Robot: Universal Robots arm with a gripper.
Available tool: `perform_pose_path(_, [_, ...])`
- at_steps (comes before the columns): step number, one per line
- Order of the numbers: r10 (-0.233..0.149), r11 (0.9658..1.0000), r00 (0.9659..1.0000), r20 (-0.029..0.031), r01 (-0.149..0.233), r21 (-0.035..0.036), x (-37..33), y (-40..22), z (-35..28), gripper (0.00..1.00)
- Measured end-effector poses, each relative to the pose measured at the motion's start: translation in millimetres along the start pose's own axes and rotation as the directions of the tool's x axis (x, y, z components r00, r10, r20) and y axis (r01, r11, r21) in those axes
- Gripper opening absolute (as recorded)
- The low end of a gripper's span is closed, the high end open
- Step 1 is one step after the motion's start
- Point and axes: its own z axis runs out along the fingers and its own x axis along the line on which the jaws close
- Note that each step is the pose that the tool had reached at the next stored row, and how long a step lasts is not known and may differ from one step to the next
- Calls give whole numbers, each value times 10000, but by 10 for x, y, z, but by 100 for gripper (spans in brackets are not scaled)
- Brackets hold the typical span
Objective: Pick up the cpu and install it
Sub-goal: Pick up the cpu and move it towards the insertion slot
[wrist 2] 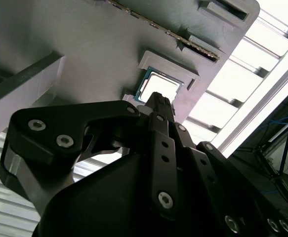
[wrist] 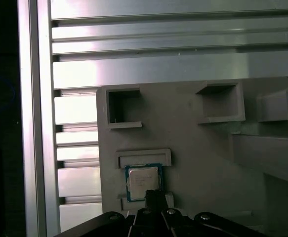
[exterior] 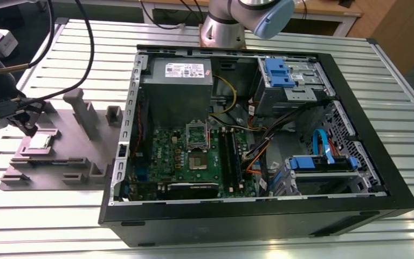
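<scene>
The cpu (exterior: 40,141) you were after lay flat, silver top up, in its framed pocket on the grey fixture plate (exterior: 74,143). Your gripper (wrist 2: 158,101) hung just over the chip's near edge with its fingers drawn together into one narrow tip, gripping nothing. I could not tell whether the tip touched the chip. The plate sat on the slatted metal table (exterior: 84,43), at the exterior view's left of the open computer case (exterior: 264,213).
</scene>
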Motion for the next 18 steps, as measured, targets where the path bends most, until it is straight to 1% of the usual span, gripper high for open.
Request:
perform_pose_path(1, [0,10000,10000,0,0,0,0,0,0,11])
perform_pose_path(3, [1,10000,10000,0,-1,0,0,0,0,23])
perform_pose_path(4, [0,10000,10000,0,0,0,0,0,0,23])
perform_pose_path(5, [0,10000,10000,0,0,0,0,0,1,29])
perform_pose_path(6, [1,10000,10000,0,-1,0,0,0,1,29])
perform_pose_path(10, [0,10000,10000,0,0,1,0,0,1,53])
perform_pose_path(12, [0,10000,10000,0,0,1,0,0,2,53])
perform_pose_path(13, [0,10000,10000,0,0,0,0,0,2,59])
perform_pose_path(15, [0,10000,10000,0,0,0,1,0,4,59])
perform_pose_path(18, [-2,10000,10000,0,2,0,1,-2,52,59])
